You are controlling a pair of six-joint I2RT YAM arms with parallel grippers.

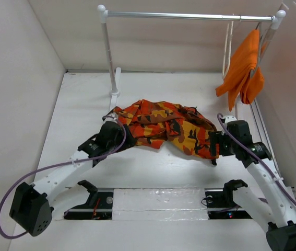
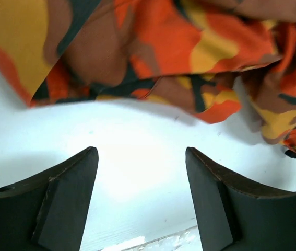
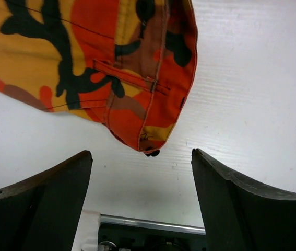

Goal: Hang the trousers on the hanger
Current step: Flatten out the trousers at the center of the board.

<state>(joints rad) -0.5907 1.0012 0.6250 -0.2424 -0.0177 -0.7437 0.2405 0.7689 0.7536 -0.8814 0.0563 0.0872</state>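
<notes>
1. Top view: the camouflage trousers (image 1: 163, 124) lie crumpled in the middle of the table (image 1: 153, 170). The left gripper (image 1: 115, 129) sits at their left edge and the right gripper (image 1: 214, 146) at their right edge. The cream hanger (image 1: 227, 49) hangs from the silver rail (image 1: 189, 16), beside an orange garment (image 1: 244, 65).
2. Left wrist: the jaws are spread and grip nothing, over bare table. The trousers' edge lies just beyond.
3. Right wrist: the jaws are released and empty. A trouser corner with a pocket seam lies just ahead.
</notes>
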